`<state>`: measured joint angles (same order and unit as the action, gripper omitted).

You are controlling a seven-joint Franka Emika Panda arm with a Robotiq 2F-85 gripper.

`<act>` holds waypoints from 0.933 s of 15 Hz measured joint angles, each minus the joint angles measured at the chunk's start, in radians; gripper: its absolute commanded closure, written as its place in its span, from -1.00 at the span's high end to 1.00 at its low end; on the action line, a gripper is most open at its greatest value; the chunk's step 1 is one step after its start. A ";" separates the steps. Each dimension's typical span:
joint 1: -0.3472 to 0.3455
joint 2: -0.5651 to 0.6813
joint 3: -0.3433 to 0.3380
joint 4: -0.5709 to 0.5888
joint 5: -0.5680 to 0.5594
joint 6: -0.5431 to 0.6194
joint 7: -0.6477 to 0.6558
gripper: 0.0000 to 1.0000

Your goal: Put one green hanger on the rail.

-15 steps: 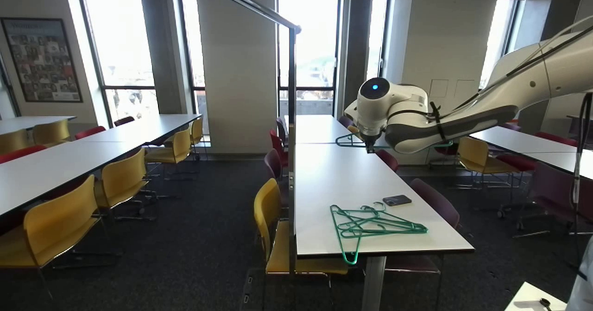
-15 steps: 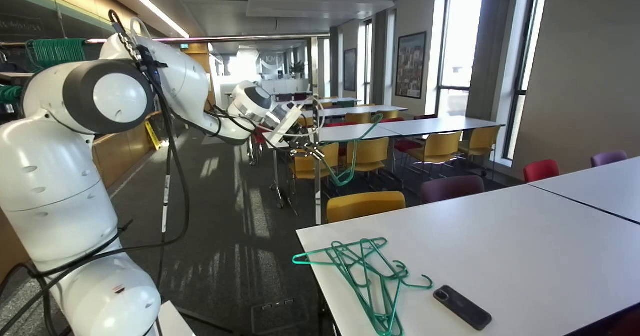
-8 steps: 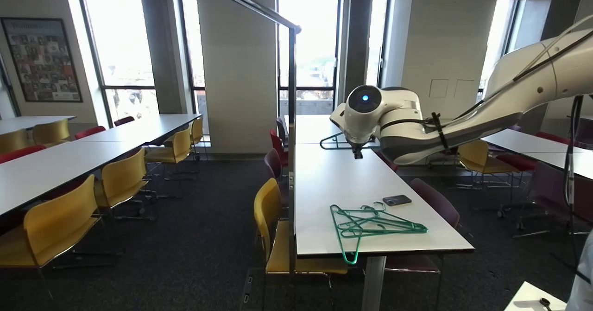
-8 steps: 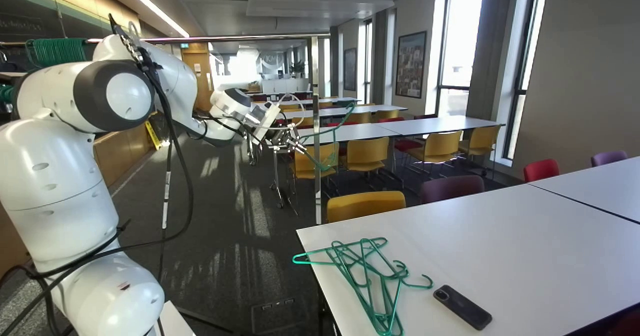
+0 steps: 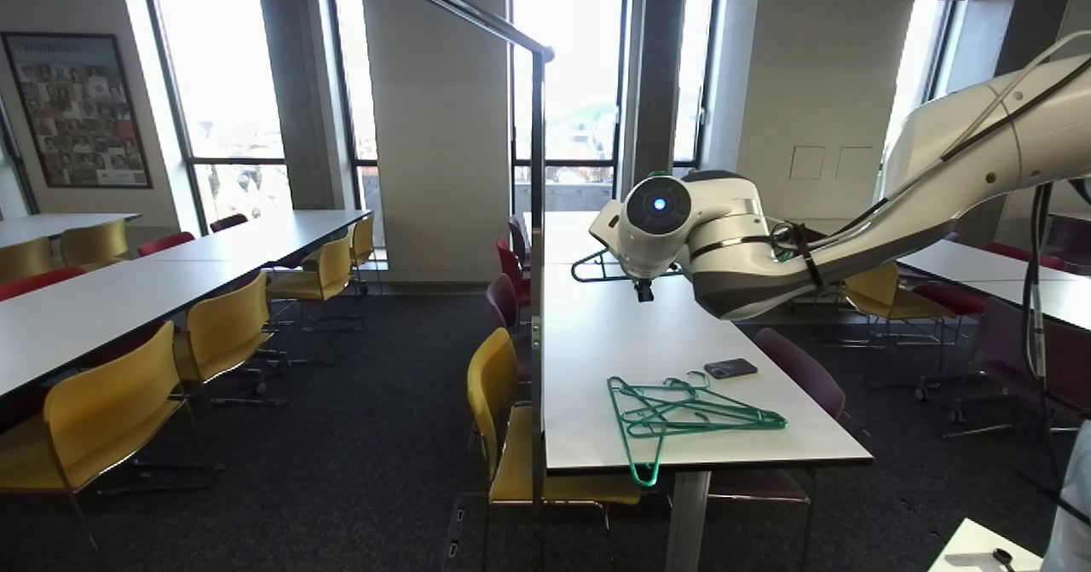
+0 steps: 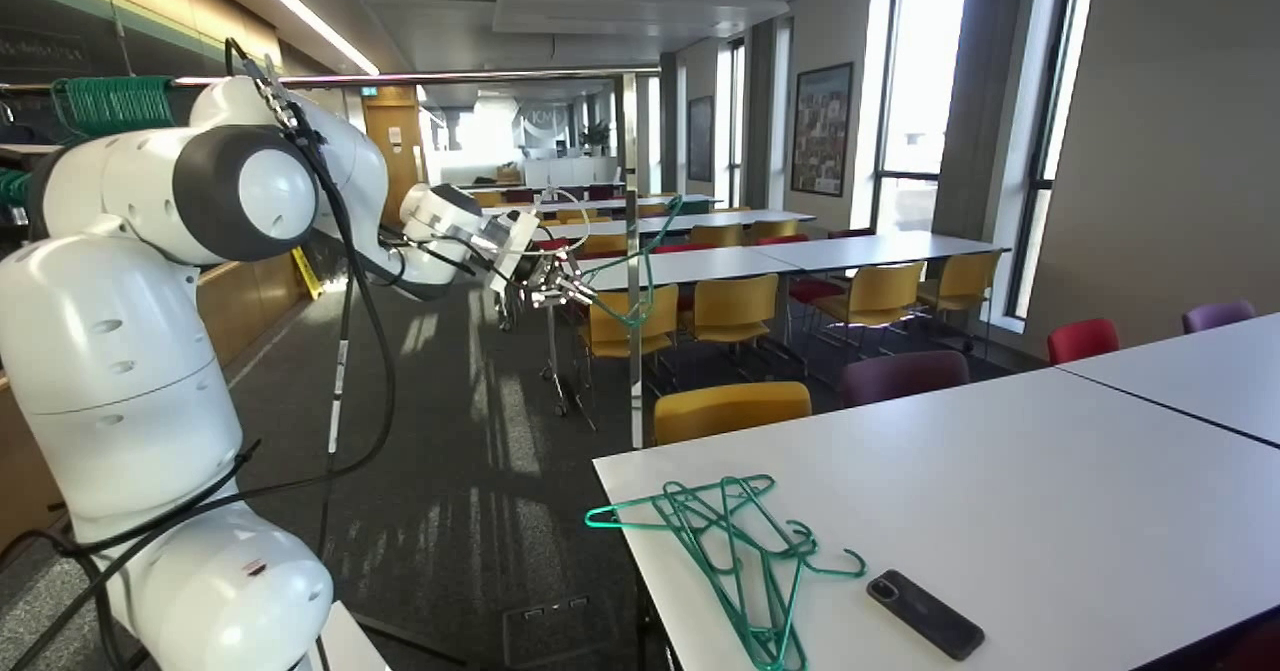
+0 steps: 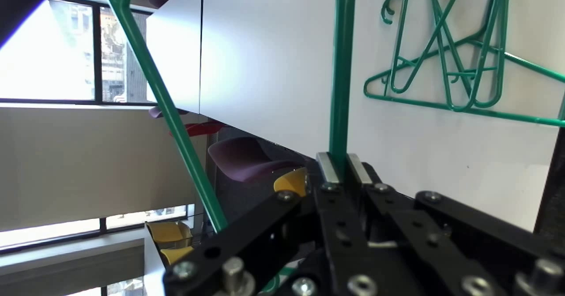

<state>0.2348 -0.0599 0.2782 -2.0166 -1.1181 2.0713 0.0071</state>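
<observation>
In the wrist view, the gripper (image 7: 340, 163) pinches one bar of the green hanger (image 7: 342, 75), while other hangers (image 7: 419, 103) lie tangled on the white table (image 7: 273, 66). In an exterior view, the green hanger shows partly behind the arm (image 5: 886, 231), lower than the rail (image 5: 452, 2) and apart from it. In an exterior view, it crosses the outline of the upright pole (image 6: 631, 151); contact there cannot be told. A phone (image 6: 925, 614) lies near the other hangers.

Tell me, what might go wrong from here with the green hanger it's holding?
The hanger might swivel or slip, since the gripper pinches it at just one spot. It could knock the upright pole, which it overlaps in an exterior view. It might miss the rail, higher up.
</observation>
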 measured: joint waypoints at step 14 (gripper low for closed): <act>0.030 0.006 0.030 0.062 -0.137 -0.055 -0.040 -0.95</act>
<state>0.2651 -0.0538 0.3086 -1.9548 -1.2549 2.0158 -0.0334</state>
